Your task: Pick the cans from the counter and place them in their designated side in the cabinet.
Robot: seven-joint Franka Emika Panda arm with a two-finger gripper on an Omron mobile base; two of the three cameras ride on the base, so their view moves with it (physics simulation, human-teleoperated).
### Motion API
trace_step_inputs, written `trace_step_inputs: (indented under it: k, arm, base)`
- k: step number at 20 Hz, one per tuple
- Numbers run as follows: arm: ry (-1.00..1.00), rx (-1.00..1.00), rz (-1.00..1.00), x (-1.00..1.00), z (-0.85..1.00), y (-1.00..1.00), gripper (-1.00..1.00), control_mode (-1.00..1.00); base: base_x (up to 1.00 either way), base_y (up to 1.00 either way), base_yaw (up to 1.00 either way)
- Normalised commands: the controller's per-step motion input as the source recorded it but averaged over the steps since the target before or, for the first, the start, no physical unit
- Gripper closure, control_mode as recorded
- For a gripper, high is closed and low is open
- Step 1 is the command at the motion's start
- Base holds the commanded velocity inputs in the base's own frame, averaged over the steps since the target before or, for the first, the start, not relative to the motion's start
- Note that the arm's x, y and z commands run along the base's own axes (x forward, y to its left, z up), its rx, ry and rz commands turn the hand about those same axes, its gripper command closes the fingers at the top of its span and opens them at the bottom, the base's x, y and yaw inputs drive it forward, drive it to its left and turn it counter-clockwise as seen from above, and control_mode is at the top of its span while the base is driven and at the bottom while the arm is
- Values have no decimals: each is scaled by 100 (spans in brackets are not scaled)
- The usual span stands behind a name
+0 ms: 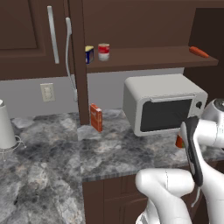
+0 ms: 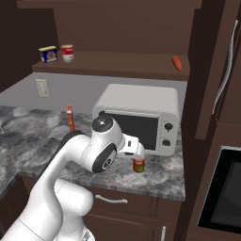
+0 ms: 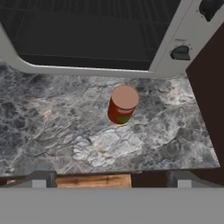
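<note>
An orange-red can [image 3: 123,104] stands upright on the grey marbled counter [image 3: 57,127], just in front of the microwave's right end. My gripper [image 3: 110,180] hovers above it, open, with nothing between its fingers and both tips spread wide. From the right base view the gripper [image 2: 137,152] hangs directly over this can [image 2: 138,164]. In the left base view my arm hides most of the can [image 1: 179,141]. A red can with a cream-white band [image 1: 103,51] [image 2: 68,52] stands on the dark cabinet's shelf [image 1: 148,59].
A white microwave [image 1: 162,103] [image 2: 141,115] sits on the counter behind the can. A blue-and-yellow container [image 1: 89,54] stands beside the shelved can, and an orange carrot-like item [image 1: 199,52] lies at the shelf's right end. A flat orange-red box [image 1: 96,117] stands upright by the cabinet post. The counter edge [image 3: 131,169] is close.
</note>
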Motion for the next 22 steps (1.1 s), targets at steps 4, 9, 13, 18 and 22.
trace_step_inputs:
  k: [4, 9, 13, 18, 22]
  arm:
    - [0, 0, 0, 14, -12, -6, -100, -100]
    - [0, 0, 0, 15, -13, -5, -100, -100]
    - [0, 0, 0, 18, -13, -2, -100, -100]
    - [0, 0, 0, 19, -15, -4, -100, -100]
    - [0, 0, 0, 18, -15, -7, -100, -100]
  base:
    - [0, 0, 0]
    - [0, 0, 0]
    - [0, 0, 0]
    - [0, 0, 0]
    - [0, 0, 0]
